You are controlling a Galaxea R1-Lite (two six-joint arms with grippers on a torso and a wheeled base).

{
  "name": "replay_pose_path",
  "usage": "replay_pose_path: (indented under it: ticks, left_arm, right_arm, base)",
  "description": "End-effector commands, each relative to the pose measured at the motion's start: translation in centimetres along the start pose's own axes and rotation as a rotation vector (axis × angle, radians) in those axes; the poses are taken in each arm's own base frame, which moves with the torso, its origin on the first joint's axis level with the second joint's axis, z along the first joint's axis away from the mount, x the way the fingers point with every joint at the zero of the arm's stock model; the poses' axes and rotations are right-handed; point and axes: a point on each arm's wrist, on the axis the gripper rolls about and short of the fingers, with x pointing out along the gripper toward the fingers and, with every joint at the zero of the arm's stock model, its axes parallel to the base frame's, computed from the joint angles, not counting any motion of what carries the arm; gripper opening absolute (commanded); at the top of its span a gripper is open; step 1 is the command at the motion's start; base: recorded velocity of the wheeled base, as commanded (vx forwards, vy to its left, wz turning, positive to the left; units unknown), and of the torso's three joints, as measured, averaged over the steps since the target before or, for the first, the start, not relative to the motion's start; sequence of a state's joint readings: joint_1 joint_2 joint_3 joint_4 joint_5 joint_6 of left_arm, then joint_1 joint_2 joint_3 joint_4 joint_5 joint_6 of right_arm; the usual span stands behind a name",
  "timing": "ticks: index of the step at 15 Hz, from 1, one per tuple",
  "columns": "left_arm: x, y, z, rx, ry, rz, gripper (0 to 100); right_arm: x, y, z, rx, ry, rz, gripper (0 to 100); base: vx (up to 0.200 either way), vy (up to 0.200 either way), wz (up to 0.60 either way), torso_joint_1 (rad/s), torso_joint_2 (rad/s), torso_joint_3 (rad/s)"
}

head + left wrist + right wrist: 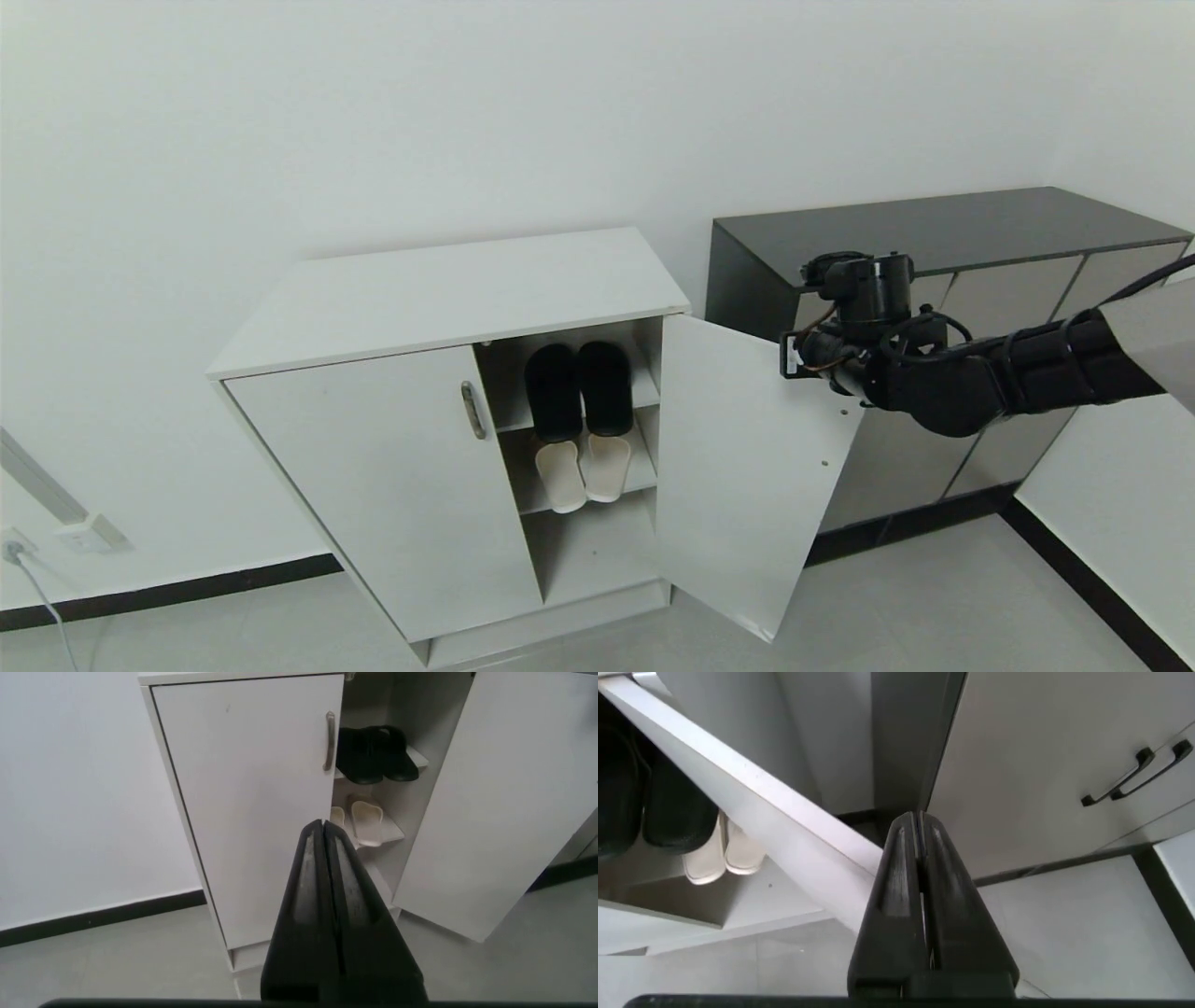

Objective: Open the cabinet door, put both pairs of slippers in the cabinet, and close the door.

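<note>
The black slippers (579,387) are sitting side by side on the upper shelf of the white cabinet (448,289). The cream slippers (586,471) are lying on the shelf just below. The cabinet is showing smooth, matte panels. Its right door (738,467) is standing wide open and its left door (392,485) is sitting shut, carrying a curved metal handle (473,410).

Your right pincer (792,357) is hovering clenched just beside the open door's top outer corner; you cannot tell whether it is touching. Your left pincer (324,831) is hanging clenched, well apart from the cabinet front. A glossy dark sideboard (934,229) is standing to the right.
</note>
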State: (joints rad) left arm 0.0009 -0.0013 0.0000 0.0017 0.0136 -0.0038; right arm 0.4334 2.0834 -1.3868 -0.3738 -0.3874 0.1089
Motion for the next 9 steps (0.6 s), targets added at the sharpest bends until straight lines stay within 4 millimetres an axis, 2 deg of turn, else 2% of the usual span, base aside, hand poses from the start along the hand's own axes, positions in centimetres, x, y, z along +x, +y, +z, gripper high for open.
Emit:
replay_pose_path:
  ticks: [1,4,9]
  left_arm:
    - [0.0,0.0,0.0,-0.001,0.001,0.001,0]
    - [0.0,0.0,0.0,-0.001,0.000,0.001,0]
    - [0.0,0.0,0.0,-0.001,0.001,-0.001,0]
  right_arm:
    - [-0.1,0.1,-0.1,-0.002,0.002,0.003,0]
    - [-0.6,0.9,-0.5,-0.015,0.013,0.023,0]
    - [-5.4,4.6,-1.2,-0.058,0.021,0.145,0]
  base:
    - [0.000,0.000,0.00,0.000,0.00,0.000]
    - [0.000,0.000,0.00,0.000,0.00,0.000]
    - [0.000,0.000,0.00,0.000,0.00,0.000]
